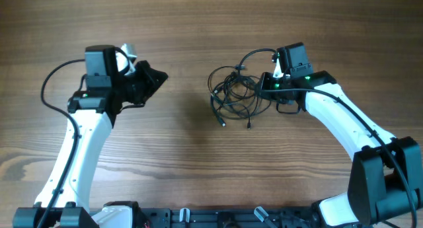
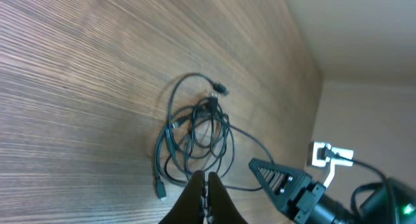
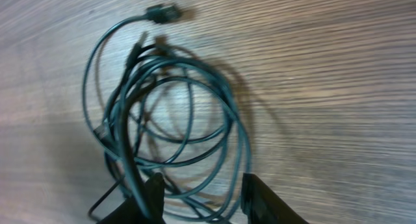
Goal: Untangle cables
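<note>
The cables (image 1: 234,90) lie as a tangle of thin dark loops with small plug ends on the wooden table, right of centre. They also show in the left wrist view (image 2: 195,136) and fill the right wrist view (image 3: 166,120). My right gripper (image 3: 203,188) is open, low over the tangle's right edge, with strands running between its fingers; in the overhead view it sits beside the tangle (image 1: 268,88). My left gripper (image 2: 207,185) is shut and empty, well to the left of the tangle (image 1: 155,79).
The wooden table (image 1: 198,162) runs under everything. The arms' own thicker black cables arc near each wrist, on the left (image 1: 56,73) and the right (image 1: 254,54). The arm bases stand at the front edge.
</note>
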`<act>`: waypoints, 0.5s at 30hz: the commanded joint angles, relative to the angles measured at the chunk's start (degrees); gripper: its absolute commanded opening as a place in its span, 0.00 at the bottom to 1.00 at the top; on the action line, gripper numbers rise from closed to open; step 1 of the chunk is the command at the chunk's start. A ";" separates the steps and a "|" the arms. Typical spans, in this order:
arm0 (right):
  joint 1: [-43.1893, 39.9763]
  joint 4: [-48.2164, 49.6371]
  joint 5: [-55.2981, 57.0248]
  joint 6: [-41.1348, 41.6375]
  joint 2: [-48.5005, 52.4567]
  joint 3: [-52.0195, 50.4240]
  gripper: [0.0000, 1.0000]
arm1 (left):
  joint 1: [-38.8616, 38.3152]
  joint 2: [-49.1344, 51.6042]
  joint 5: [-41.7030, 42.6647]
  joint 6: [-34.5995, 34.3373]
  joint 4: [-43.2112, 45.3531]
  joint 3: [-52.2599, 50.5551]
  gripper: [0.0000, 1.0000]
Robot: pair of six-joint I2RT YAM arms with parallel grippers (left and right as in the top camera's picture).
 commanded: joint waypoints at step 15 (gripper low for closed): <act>0.28 -3.21 2.73 3.52 -0.13 0.52 0.47 | -10.23 6.10 -4.85 15.12 1.79 0.48 0.54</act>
